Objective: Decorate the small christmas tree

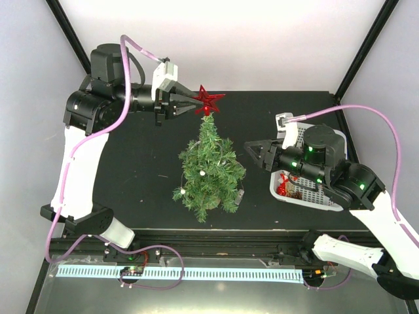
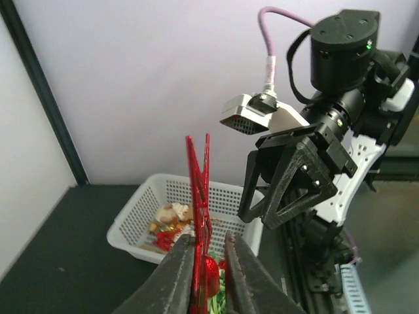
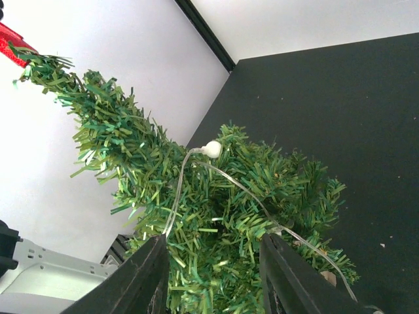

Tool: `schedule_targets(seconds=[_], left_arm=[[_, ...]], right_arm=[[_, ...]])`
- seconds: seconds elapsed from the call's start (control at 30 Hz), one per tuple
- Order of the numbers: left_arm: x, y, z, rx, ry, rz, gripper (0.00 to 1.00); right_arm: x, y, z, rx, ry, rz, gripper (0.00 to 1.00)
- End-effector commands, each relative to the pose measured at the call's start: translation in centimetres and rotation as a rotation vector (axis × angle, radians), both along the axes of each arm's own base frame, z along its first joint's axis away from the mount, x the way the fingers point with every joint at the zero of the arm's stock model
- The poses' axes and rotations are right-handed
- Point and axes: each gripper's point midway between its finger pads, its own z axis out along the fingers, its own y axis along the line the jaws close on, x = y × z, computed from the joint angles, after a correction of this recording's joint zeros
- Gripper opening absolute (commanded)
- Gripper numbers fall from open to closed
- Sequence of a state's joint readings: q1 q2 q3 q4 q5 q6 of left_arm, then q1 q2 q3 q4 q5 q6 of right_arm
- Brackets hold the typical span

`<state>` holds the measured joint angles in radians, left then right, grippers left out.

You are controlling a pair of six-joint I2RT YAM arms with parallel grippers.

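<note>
The left hand (image 1: 190,106) is closed on the red star (image 1: 209,99) and holds it on the tip of the small christmas tree (image 1: 208,171), which stands upright in the middle of the dark surface (image 1: 131,163); the right hand (image 1: 256,154) hangs beside the tree with fingers (image 3: 147,275) apart, holding nothing. The step, I judge, is placing the topper: next the left hand must let go of the star.

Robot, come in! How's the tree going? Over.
Left pincer shut on star, atop tree. Right pincer open, empty, beside it. Tree upright, light string on it. Nothing in the way seen.
</note>
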<state>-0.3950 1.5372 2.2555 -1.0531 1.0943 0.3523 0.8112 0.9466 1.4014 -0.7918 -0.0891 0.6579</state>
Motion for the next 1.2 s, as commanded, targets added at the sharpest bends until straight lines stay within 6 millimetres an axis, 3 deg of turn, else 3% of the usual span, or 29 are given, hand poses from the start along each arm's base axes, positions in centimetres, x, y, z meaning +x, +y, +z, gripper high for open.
schedule_targets(seconds=[0.0,0.23,0.5,0.73,0.8,1.0,1.17], left_arm=[[0.0,0.2,-0.5,0.030,0.026,0.038,0.22],[0.2,0.3,-0.3,0.031,0.018,0.056,0.41],[0.2,0.5,-0.2,0.033,0.009,0.070,0.54],[0.8,1.1,-0.3,0.045,-0.005,0.116,0.70],[1.0,1.3,-0.3,0.047,-0.006,0.129,0.80],[1.4,2.1,-0.2,0.049,-0.011,0.168,0.81],[1.5,3.2,0.4,0.032,-0.006,0.209,0.80]], right_arm=[[-0.2,0.1,0.8,0.032,-0.016,0.008,0.40],[-0.1,0.1,0.7,0.029,-0.017,0.008,0.40],[0.0,0.0,1.1,0.032,-0.026,-0.001,0.42],[0.1,-0.4,1.5,0.032,-0.036,-0.021,0.49],[0.2,-0.5,1.7,0.033,-0.040,-0.027,0.52],[0.5,-1.0,2.9,0.047,-0.065,-0.061,0.56],[0.9,-1.2,6.4,0.102,-0.118,-0.087,0.58]])
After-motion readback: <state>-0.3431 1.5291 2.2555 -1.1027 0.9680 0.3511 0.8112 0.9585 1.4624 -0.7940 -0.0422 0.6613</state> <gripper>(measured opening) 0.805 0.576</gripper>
